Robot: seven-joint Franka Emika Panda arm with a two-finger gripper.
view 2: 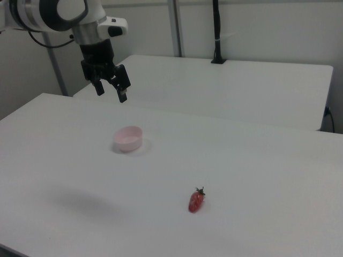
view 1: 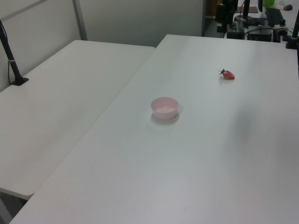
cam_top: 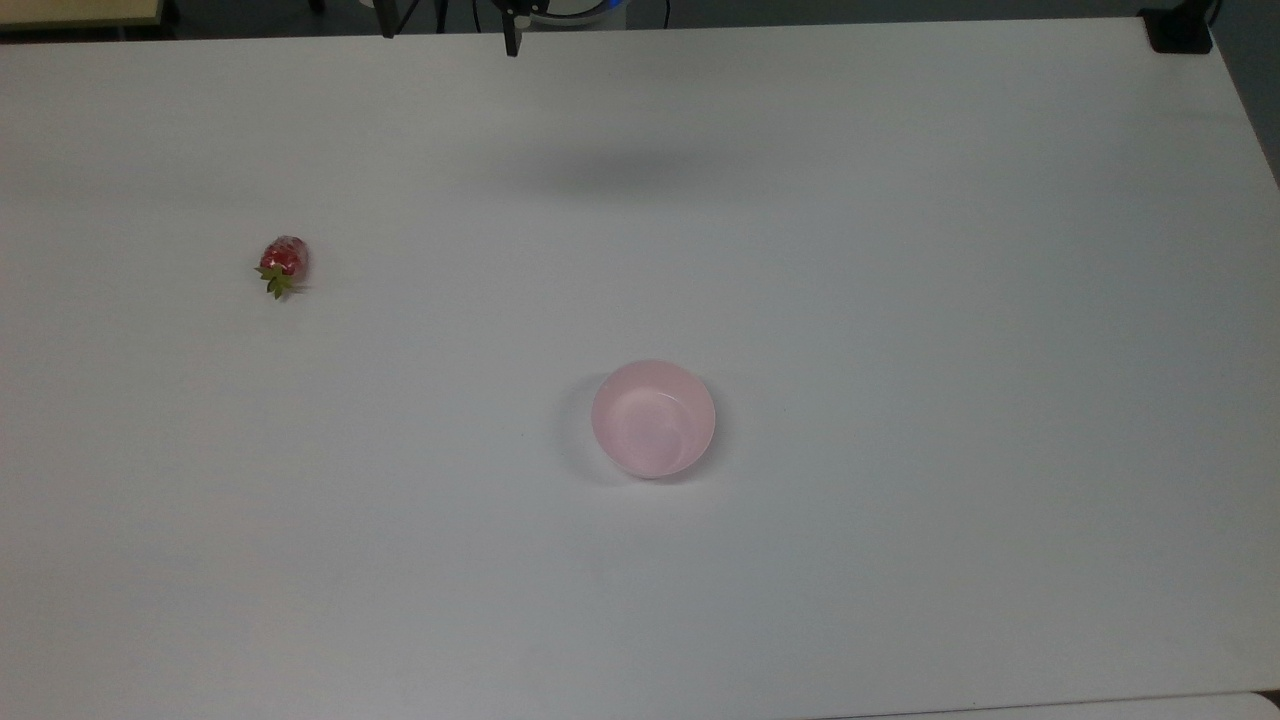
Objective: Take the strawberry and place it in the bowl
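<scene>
The strawberry (cam_top: 283, 262) lies on its side on the white table (cam_top: 900, 300), in the left-centre of the top view, its green leafy top pointing toward the lower edge of the frame. In the left view the strawberry (view 1: 227, 74) appears in the upper right; in the right view it (view 2: 196, 201) sits low and right of centre, leafy top uppermost. Nothing touches it.

The pale pink bowl (cam_top: 653, 418) stands upright just below the centre of the top view, well apart from the strawberry, its smooth inside holding nothing. In the left view the bowl (view 1: 164, 108) is near the frame's centre; in the right view it (view 2: 128, 138) lies left of centre.

The gripper (view 2: 110, 88) hangs in the upper left of the right view, above the table and clear of both objects, its black fingers (view 2: 122, 91) spread apart and pointing downward with nothing between them. A soft shadow (cam_top: 620, 170) falls on the table in the upper middle of the top view.

A second white table (view 2: 241, 85) adjoins the first; a black post (view 1: 9, 56) stands on it at the far left of the left view.
</scene>
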